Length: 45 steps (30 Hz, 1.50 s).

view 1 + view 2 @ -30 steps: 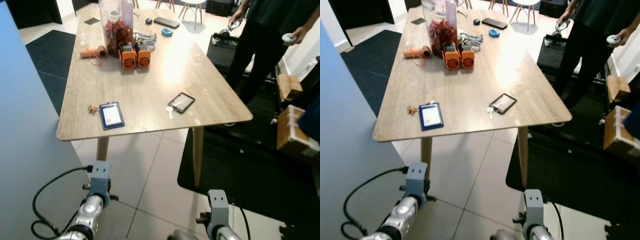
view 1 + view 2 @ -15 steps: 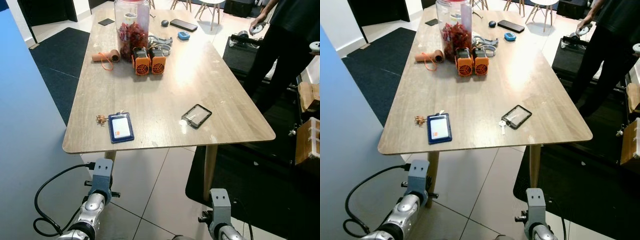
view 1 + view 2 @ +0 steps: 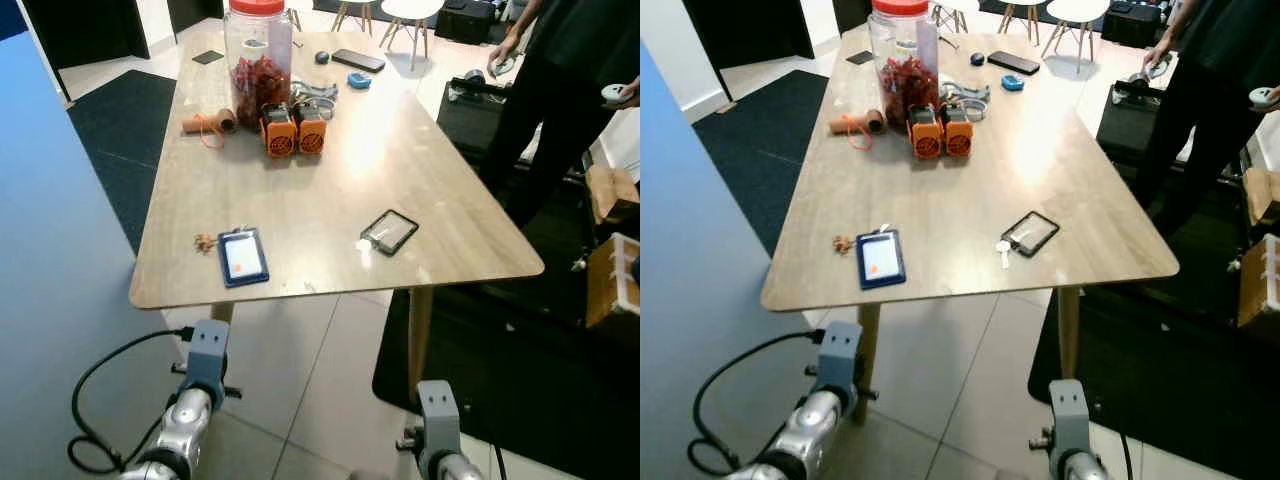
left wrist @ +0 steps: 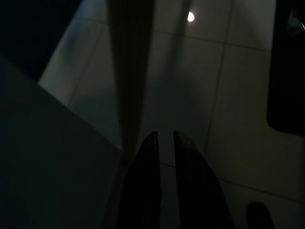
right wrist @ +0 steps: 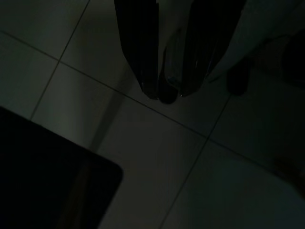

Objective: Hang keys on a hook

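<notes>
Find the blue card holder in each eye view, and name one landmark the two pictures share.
Left eye view: blue card holder lies near the table's near-left edge.
Right eye view: same spot.
Shared landmark: the black key case to its right.

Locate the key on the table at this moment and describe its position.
In the right eye view, the small key lies near the table's front right edge, attached to the clear card holder, well right of the blue badge holder.

From head height, both eye views look forward and down across the near end of a wooden table (image 3: 330,180), sharing nearly the whole scene. Each wrist view hangs low, facing dim floor tiles (image 5: 157,157) close below the table.
</notes>
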### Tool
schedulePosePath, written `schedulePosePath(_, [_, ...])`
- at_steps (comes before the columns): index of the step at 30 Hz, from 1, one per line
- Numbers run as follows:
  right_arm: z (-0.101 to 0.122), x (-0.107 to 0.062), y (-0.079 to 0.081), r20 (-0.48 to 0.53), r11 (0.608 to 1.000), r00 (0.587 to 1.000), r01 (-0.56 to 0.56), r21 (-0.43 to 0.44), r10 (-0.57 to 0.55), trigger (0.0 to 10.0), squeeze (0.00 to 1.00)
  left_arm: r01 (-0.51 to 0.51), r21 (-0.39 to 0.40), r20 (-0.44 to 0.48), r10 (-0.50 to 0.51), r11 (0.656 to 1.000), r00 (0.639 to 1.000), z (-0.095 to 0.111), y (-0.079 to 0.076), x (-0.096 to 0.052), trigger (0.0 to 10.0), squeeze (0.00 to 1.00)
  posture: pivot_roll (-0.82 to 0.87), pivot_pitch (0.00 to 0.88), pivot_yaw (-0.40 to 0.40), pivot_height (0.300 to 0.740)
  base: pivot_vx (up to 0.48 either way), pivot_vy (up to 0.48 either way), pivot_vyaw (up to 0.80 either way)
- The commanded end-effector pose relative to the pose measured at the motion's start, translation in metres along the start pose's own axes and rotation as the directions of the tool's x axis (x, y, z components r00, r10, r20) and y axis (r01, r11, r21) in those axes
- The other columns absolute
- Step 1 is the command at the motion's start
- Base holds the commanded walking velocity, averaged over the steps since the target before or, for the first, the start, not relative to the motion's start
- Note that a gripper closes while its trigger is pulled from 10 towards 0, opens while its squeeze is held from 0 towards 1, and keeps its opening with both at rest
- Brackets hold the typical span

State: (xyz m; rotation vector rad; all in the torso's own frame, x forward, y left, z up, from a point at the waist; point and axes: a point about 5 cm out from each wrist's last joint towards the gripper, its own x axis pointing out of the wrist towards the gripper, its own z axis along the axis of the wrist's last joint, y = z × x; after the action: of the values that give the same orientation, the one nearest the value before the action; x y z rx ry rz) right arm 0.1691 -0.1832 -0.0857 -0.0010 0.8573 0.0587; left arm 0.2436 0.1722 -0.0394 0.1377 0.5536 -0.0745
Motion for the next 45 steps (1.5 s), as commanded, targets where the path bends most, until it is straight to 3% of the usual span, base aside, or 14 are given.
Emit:
schedulePosePath(1, [0.0010, 0.0003, 0.0016, 0.006, 1.000, 1.000, -0.009, -0.009, 0.009, 10.0, 0.00, 0.005, 0.006, -0.015, -0.005, 1.000, 1.000, -0.0056, 0.0002, -0.0024, 10.0, 0.00, 0.05, 0.059, -0.030, 0.740, 0.000, 0.000, 0.80])
schedulePosePath(10, [-0.0022, 0.0000, 0.0055, -0.005, 1.000, 1.000, -0.020, -0.007, 0.020, 10.0, 0.00, 0.026, 0.019, -0.004, -0.026, 0.999, 1.000, -0.0044, -0.0017, -0.0023, 10.0, 0.00, 0.05, 0.066, -0.027, 0.740, 0.000, 0.000, 0.79])
schedulePosePath(13, [-0.0036, -0.0007, 0.0021, -0.005, 0.999, 1.000, 0.010, 0.053, -0.010, 10.0, 0.00, 0.033, 0.020, -0.002, -0.033, 0.999, 0.999, -0.0043, -0.0026, -0.0024, 10.0, 0.00, 0.05, 0.068, -0.025, 0.740, 0.000, 0.000, 0.00])
schedulePosePath(16, [-0.0035, -0.0007, 0.0018, -0.007, 0.999, 1.000, 0.008, 0.043, -0.008, 10.0, 0.00, 0.041, 0.025, 0.001, -0.041, 0.999, 0.999, -0.0041, -0.0036, -0.0024, 10.0, 0.00, 0.05, 0.068, -0.025, 0.740, 0.000, 0.000, 0.00])
schedulePosePath(41, [-0.0033, -0.0007, 0.0009, -0.006, 0.999, 1.000, 0.014, 0.045, -0.014, 10.0, 0.00, 0.058, 0.014, 0.011, -0.058, 0.998, 0.998, -0.0022, -0.0068, -0.0017, 10.0, 0.00, 0.04, 0.073, -0.023, 0.740, 0.000, -0.449, 0.00])
schedulePosePath(45, [-0.0040, -0.0009, 0.0005, -0.010, 0.999, 1.000, 0.018, 0.044, -0.017, 10.0, 0.00, 0.045, -0.020, -0.003, -0.045, 0.999, 0.999, -0.0018, -0.0061, -0.0005, 10.0, 0.00, 0.05, 0.072, -0.023, 0.740, 0.000, 0.000, 0.00])
